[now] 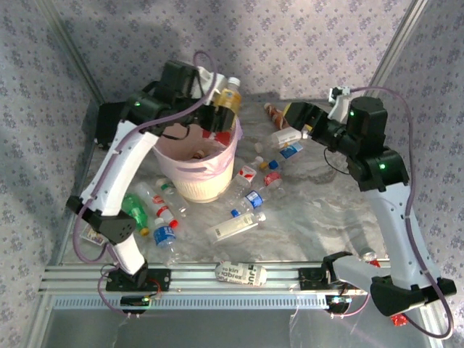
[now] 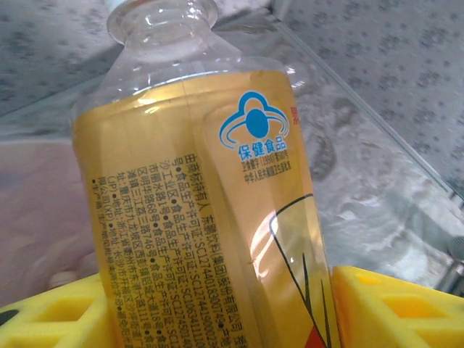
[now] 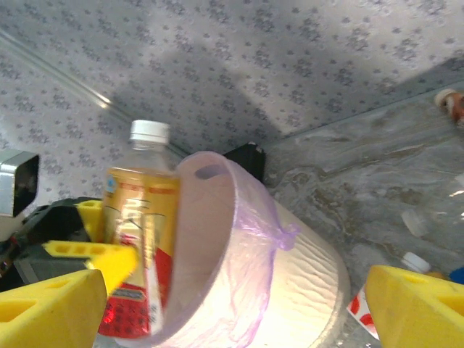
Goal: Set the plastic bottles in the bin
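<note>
Bottles point(image 1: 252, 199) lie loose on the marbled table point(image 1: 326, 210), spread from 3 to 7 o'clock around the pink bin point(image 1: 210, 181), with a green bottle point(image 1: 134, 206) at 8 o'clock. The left gripper point(image 1: 221, 110) hangs over the bin's rim at 1 o'clock. Its yellow pads point(image 2: 51, 312) press both sides of a yellow-red bottle point(image 2: 203, 217), which stands upright in the air just above the rim, white cap on top. The right gripper point(image 3: 243, 301) is at 3 o'clock of the bin, well apart from it, its jaws spread wide with nothing between them. A white-labelled bottle point(image 1: 286, 135) lies far below its fingers; they do not touch. A purple liner point(image 3: 268, 239) drapes over the bin's rim.
</note>
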You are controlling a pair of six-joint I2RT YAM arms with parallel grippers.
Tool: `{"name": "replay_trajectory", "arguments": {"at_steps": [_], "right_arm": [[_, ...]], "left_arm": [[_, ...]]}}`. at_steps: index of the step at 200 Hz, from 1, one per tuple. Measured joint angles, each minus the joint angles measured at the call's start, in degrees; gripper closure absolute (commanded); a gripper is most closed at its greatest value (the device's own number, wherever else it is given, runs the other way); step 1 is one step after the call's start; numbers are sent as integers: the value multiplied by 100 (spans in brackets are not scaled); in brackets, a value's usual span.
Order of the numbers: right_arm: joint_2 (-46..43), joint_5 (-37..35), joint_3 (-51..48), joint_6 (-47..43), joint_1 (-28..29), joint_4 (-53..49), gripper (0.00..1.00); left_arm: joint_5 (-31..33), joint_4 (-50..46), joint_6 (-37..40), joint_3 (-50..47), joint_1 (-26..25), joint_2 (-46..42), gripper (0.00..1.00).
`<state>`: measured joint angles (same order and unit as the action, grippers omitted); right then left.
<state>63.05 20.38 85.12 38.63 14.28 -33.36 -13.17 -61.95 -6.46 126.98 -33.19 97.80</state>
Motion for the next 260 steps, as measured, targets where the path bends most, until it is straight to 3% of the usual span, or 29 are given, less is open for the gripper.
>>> {"name": "replay_trajectory", "arguments": {"at_steps": [50, 134, 260], "right_arm": [[-188, -70, -413, -83, -243, -382, 7], [-188, -437, -863, -118, -297, -890, 7], [411, -973, -1617, -315, -581, -1038, 6]], "left_arm": [[146, 48, 2, -1115, 1008, -828, 40], [264, 144, 140, -2166, 1058, -603, 39], [382, 304, 282, -2400, 981, -380, 6]]}}
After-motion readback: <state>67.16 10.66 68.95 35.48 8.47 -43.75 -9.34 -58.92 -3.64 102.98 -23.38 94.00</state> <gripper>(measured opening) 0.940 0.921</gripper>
